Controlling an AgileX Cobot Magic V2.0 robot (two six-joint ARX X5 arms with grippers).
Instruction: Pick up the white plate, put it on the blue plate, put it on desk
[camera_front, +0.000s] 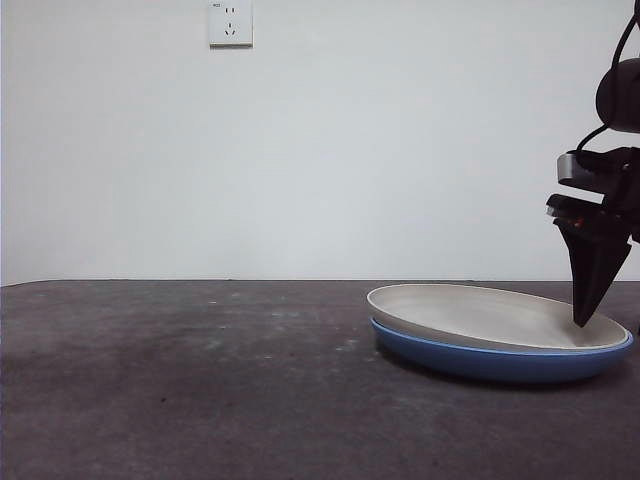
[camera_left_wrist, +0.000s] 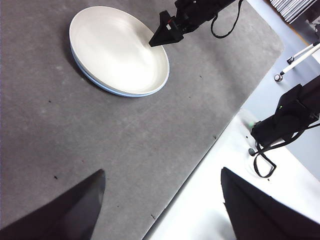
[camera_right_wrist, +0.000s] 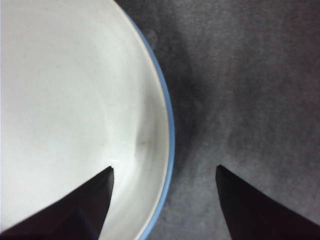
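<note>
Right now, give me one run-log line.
white plate nested on blue plate | right gripper open, straddling rim | left gripper open, waiting

wall socket (camera_front: 230, 22) high on white wall (camera_front: 320, 150) | tripod legs (camera_left_wrist: 295, 60) on floor

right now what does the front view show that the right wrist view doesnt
Only the front view shows the wall socket, the pale wall behind, and the white plate seen edge-on, tilted on the blue plate, with the right gripper as one dark wedge over the white plate's rim.

Only the right wrist view shows the right gripper's jaws spread open, one over the white plate's inside and one over the desk, astride the rim.

Both show the white plate on the blue plate, on the desk.
</note>
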